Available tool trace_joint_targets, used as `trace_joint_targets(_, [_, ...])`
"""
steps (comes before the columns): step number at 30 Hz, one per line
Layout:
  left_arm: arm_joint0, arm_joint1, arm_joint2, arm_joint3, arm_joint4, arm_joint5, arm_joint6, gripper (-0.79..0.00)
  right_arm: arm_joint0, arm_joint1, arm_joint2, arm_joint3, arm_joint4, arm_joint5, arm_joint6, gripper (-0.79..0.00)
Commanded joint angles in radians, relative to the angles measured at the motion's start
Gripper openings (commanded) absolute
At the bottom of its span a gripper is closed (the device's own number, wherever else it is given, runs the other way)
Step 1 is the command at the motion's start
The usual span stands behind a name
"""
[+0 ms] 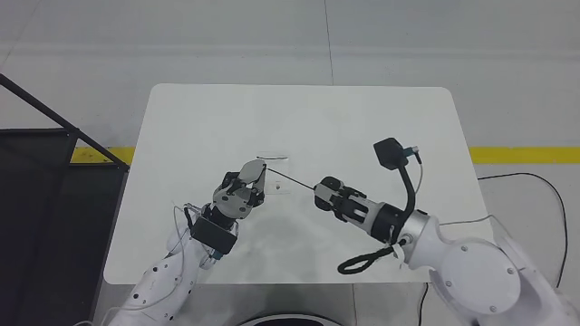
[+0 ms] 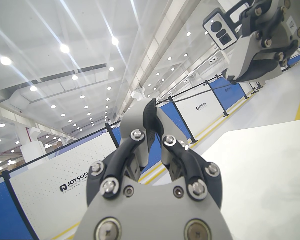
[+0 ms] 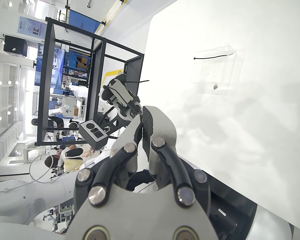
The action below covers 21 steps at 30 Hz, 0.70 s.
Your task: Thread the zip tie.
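Your left gripper (image 1: 256, 177) sits just left of the white counter's (image 1: 381, 118) middle, its fingers (image 2: 133, 118) pinched shut on one end of the thin black plastic zip tie (image 1: 290, 179). Just beyond the tie, toward the far edge, a clear plastic box (image 3: 215, 76) carries a second black zip tie (image 3: 210, 57). Your right gripper (image 1: 319, 186) has its fingers clamped on the tie's other end.

A logo (image 2: 63, 188) with small lettering marks the white barrier panels (image 2: 40, 173).
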Motion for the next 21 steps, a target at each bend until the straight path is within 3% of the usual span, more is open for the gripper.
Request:
trace_joint_targets(1, [0.000, 0.000, 0.000, 0.000, 0.000, 0.000, 0.000, -0.785, -0.001, -0.002, 0.001, 0.000, 0.000, -0.001, 0.000, -0.785])
trace_joint_targets(21, [0.000, 0.000, 0.000, 0.000, 0.000, 0.000, 0.000, -0.785, -0.007, -0.020, -0.010, 0.000, 0.007, 0.014, -0.009, -0.785])
